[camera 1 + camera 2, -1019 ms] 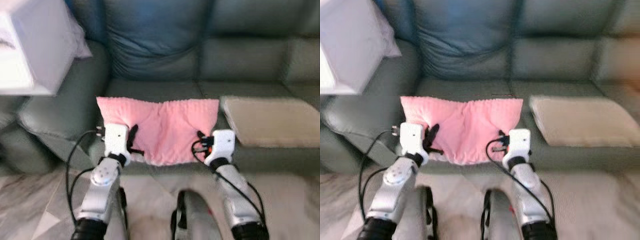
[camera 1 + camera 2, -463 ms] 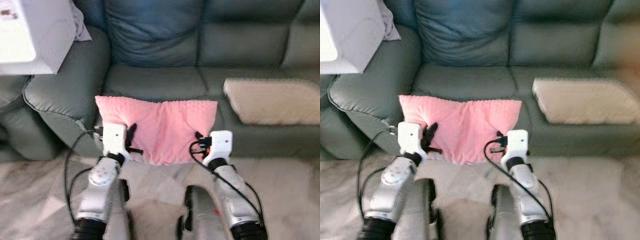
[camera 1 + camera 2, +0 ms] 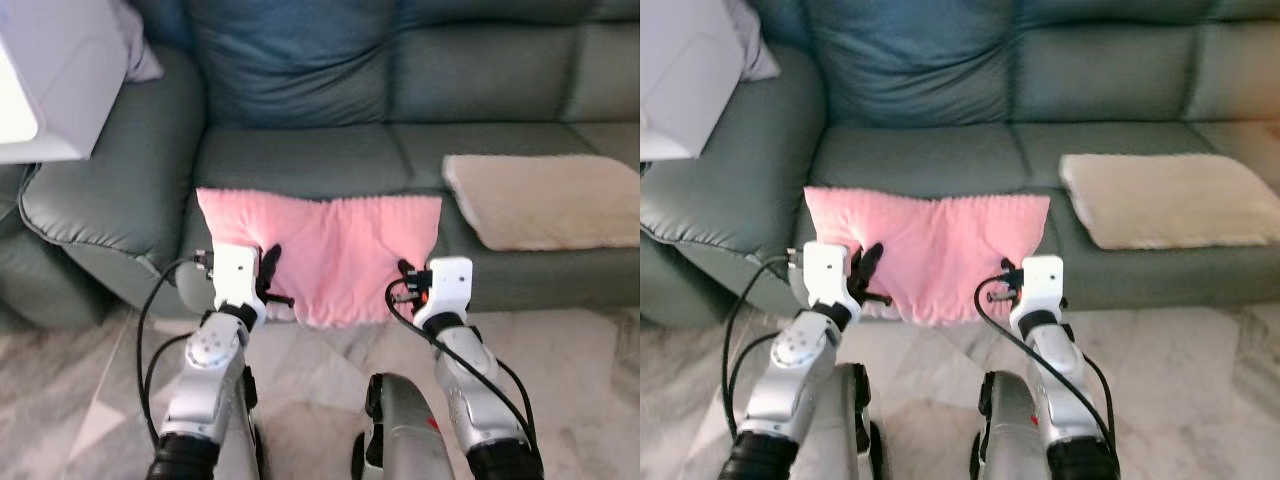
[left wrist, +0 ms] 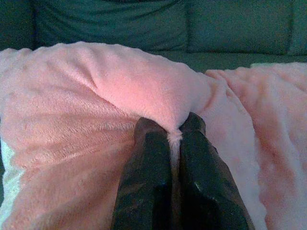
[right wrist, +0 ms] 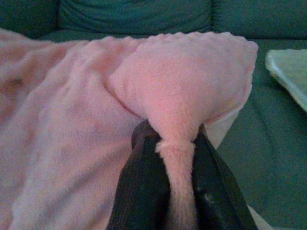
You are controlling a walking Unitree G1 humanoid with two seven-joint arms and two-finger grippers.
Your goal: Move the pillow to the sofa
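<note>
A fluffy pink pillow (image 3: 325,245) hangs between my two arms, in front of the grey-green sofa (image 3: 300,155), its upper edge above the seat's front. My left gripper (image 3: 268,280) is shut on the pillow's lower left edge; in the left wrist view the black fingers (image 4: 148,182) pinch a fold of pink fabric (image 4: 96,100). At the pillow's lower right corner my right gripper (image 3: 404,272) is shut too, and the right wrist view shows a bunched corner (image 5: 182,91) squeezed between its fingers (image 5: 144,187).
A beige cushion (image 3: 540,198) lies on the sofa seat to the right. A large blue back cushion (image 3: 290,60) leans behind the left seat. A white box (image 3: 45,75) sits over the left armrest (image 3: 100,205). Marble floor (image 3: 320,360) lies below.
The camera has shifted, and the sofa seat now shows more fully beyond the pillow. Both grippers keep their hold on the pillow.
</note>
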